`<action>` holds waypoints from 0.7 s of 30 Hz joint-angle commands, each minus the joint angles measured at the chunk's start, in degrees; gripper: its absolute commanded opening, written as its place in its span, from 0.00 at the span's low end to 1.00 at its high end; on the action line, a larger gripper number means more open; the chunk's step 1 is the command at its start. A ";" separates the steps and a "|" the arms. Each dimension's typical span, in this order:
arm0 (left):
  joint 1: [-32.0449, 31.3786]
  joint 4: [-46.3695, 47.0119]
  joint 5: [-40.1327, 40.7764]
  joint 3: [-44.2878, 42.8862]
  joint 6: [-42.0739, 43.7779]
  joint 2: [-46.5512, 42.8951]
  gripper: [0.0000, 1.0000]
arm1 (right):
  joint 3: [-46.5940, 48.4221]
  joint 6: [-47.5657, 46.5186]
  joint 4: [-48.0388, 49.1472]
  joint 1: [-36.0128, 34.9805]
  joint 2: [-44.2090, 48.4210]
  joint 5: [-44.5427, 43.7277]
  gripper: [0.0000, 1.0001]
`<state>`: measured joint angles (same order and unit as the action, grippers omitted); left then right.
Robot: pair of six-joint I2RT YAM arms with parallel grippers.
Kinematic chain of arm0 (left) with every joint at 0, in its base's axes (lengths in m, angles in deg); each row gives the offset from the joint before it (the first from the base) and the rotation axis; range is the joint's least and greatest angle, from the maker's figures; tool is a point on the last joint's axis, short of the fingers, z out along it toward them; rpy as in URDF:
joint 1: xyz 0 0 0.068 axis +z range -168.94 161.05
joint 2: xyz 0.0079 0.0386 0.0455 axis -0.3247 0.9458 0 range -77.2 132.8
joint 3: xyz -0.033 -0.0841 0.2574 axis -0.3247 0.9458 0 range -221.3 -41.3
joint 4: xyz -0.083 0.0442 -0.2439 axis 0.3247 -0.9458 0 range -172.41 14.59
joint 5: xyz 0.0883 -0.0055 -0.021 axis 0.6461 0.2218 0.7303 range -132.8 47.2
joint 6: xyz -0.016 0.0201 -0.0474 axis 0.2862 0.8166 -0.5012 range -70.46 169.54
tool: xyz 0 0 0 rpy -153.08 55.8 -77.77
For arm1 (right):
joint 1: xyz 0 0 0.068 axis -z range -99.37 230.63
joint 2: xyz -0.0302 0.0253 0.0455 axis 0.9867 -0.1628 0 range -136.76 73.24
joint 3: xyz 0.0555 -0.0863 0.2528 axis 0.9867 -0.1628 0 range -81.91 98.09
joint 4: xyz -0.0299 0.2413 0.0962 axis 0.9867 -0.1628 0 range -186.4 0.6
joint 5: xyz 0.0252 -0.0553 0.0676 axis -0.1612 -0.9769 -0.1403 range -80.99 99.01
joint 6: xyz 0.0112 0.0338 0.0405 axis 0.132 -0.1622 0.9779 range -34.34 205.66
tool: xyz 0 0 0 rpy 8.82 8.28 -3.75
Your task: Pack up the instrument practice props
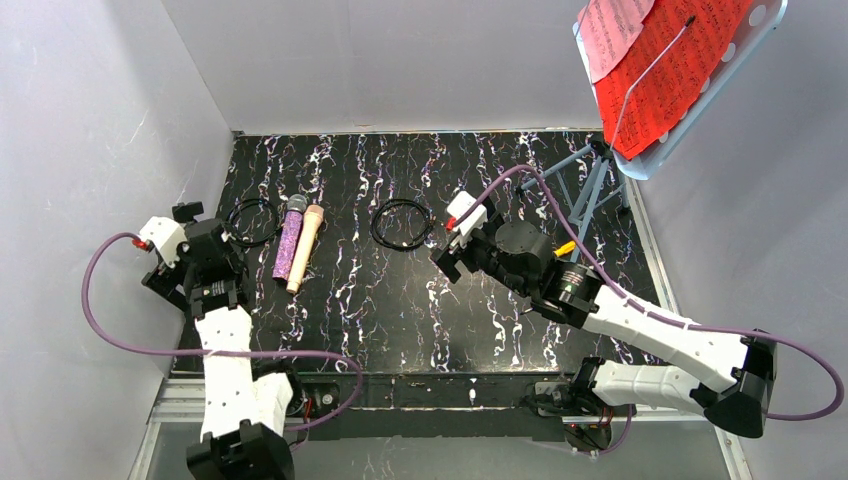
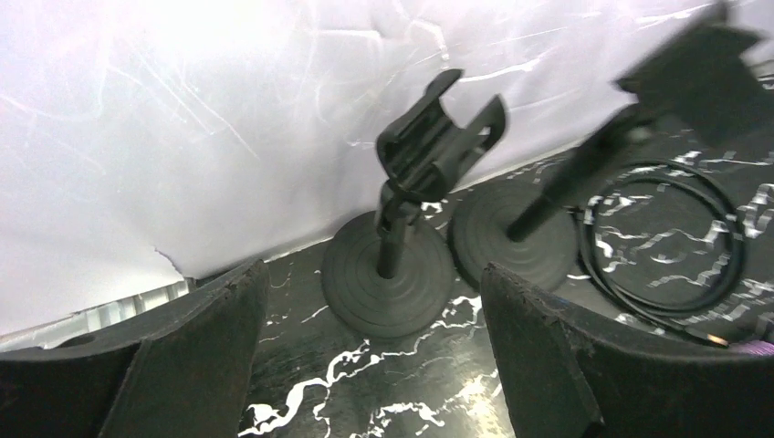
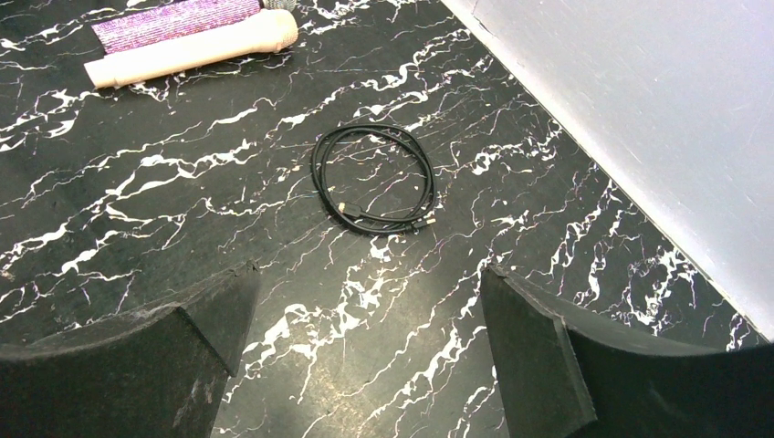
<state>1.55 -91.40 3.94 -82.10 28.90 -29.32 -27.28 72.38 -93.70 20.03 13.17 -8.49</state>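
Near the wall [image 2: 183, 137], two black round-based mic posts [image 2: 391, 285] stand before my open left hand [image 2: 371, 269]; right hand [image 3: 370, 271] open too.

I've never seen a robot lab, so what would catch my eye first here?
First, the bright red sheet-music pages on the stand at the far right corner. Then the purple glitter microphone and cream microphone, lying side by side on the black marbled table, left of centre.

black cable coil [image 3: 317, 172] centre | second coil [image 1: 231, 218] far left | music stand [image 1: 745, 40] back right
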 commanded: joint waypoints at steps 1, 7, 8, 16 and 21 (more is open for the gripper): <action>-4.58 -8.47 0.36 -4.80 0.22 -4.65 0.84 | 3.36 2.25 3.85 0.14 -1.47 -2.38 0.99; -12.63 -12.39 -7.15 -9.99 8.15 -9.29 0.96 | 5.66 3.46 5.94 0.18 -4.72 -4.60 0.99; -13.75 -13.41 -8.92 -10.87 9.05 -9.82 0.98 | 5.98 3.49 5.96 0.20 -5.30 -5.15 0.99; -23.99 -16.00 -22.67 -15.19 16.29 -13.68 0.98 | 11.03 3.61 3.15 0.49 -9.90 -14.92 0.99; -28.02 -15.48 -33.58 -16.94 18.18 -14.28 0.98 | 14.97 5.45 -1.24 3.25 -13.06 -18.95 0.99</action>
<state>-24.27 -105.96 -19.16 -96.57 43.61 -43.18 -16.96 75.46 -92.69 20.99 1.69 -21.29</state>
